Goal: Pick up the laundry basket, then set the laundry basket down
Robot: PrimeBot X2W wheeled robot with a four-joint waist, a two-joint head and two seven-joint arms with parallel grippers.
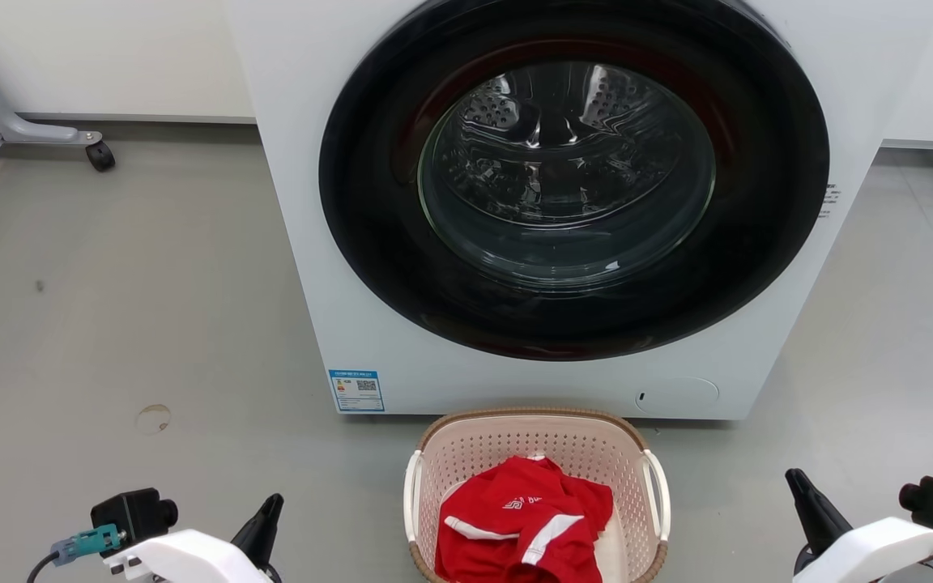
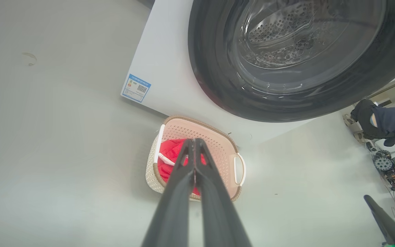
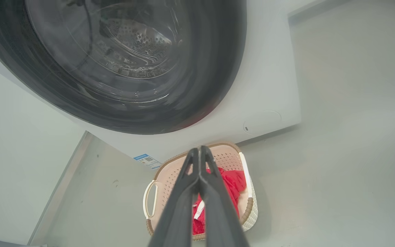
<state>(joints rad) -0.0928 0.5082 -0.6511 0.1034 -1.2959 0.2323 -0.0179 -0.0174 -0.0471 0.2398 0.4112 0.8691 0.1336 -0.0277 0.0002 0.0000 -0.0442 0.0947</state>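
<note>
The laundry basket (image 1: 531, 445), pale pink with a brown rim and white side handles, stands on the grey floor just in front of the washer. A red garment (image 1: 523, 526) with white stripes lies inside it. My left gripper (image 1: 268, 514) hovers to the basket's left, shut and holding nothing. My right gripper (image 1: 798, 486) is shut and hangs to its right, also apart from it. In the left wrist view the closed left gripper (image 2: 194, 140) points over the basket (image 2: 218, 147). The right wrist view has the closed right gripper (image 3: 197, 149) pointing over the basket (image 3: 168, 175).
A white front-loading washer (image 1: 337, 243) with a closed dark round door (image 1: 572, 178) rises right behind the basket. A grey frame leg on a caster (image 1: 70, 138) stands at the far left. A crouching person (image 2: 382, 121) and small wheeled gear (image 2: 386, 164) are off to the right.
</note>
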